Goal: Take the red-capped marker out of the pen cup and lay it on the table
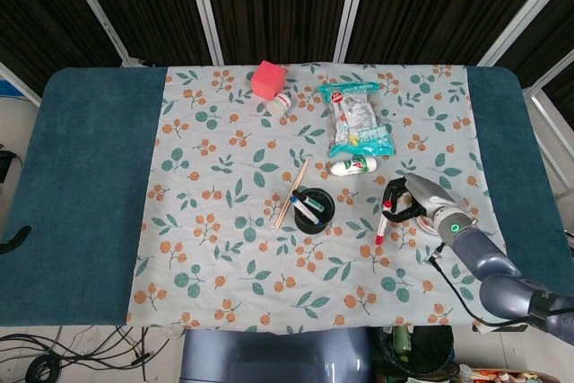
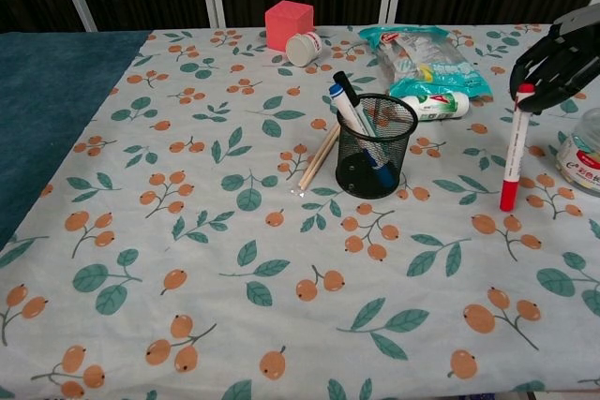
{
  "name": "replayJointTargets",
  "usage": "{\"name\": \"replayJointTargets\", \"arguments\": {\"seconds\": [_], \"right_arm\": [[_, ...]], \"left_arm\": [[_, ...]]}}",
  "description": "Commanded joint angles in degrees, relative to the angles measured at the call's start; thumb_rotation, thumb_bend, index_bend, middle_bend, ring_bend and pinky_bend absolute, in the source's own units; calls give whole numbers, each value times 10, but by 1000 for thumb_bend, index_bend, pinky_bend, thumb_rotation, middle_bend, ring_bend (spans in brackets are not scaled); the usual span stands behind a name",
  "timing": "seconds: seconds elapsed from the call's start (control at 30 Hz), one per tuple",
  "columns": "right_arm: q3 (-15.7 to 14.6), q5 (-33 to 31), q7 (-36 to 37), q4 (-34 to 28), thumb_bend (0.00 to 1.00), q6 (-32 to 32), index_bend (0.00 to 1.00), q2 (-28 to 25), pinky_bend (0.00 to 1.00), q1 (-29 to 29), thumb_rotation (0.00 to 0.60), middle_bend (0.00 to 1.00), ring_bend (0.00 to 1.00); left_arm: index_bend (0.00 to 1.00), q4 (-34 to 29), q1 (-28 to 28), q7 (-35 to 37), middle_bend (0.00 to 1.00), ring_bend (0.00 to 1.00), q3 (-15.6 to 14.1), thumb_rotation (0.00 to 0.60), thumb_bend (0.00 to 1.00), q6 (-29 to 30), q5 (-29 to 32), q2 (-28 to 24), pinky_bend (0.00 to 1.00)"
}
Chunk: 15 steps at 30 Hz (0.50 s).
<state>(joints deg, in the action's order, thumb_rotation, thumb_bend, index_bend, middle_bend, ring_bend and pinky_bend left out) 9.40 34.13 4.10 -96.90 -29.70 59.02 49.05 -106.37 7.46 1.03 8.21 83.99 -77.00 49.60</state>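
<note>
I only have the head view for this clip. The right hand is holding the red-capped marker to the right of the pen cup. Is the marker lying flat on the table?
Observer: No. In the chest view the red-capped marker hangs nearly upright from the right hand, red cap down.
Reviewer: Is the cap touching the cloth?
Observer: Its lower end is at the tablecloth or just above it; I cannot tell whether they touch.
Reviewer: Is anything close beside it?
Observer: Yes. A jar stands just to its right, apart from the marker; the arm mostly hides it in your view.
</note>
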Motion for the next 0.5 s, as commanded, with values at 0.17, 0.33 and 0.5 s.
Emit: {"name": "replayJointTargets", "arguments": {"seconds": [0.17, 0.33, 0.5], "right_arm": [[-27, -47, -22, 45, 214, -5, 378, 36, 187, 41, 600, 347, 184], [-14, -53, -2, 43, 0, 37, 75, 12, 184, 54, 600, 9, 0], [33, -1, 24, 15, 0, -49, 60, -3, 182, 26, 600, 1, 0]], "left_arm": [[76, 0, -1, 3, 0, 0, 1, 600, 176, 1, 0, -2, 0], [76, -1, -1, 2, 0, 0, 0, 600, 177, 0, -1, -3, 0], [76, -1, -1, 0, 0, 0, 0, 600, 177, 0, -1, -3, 0]]}}
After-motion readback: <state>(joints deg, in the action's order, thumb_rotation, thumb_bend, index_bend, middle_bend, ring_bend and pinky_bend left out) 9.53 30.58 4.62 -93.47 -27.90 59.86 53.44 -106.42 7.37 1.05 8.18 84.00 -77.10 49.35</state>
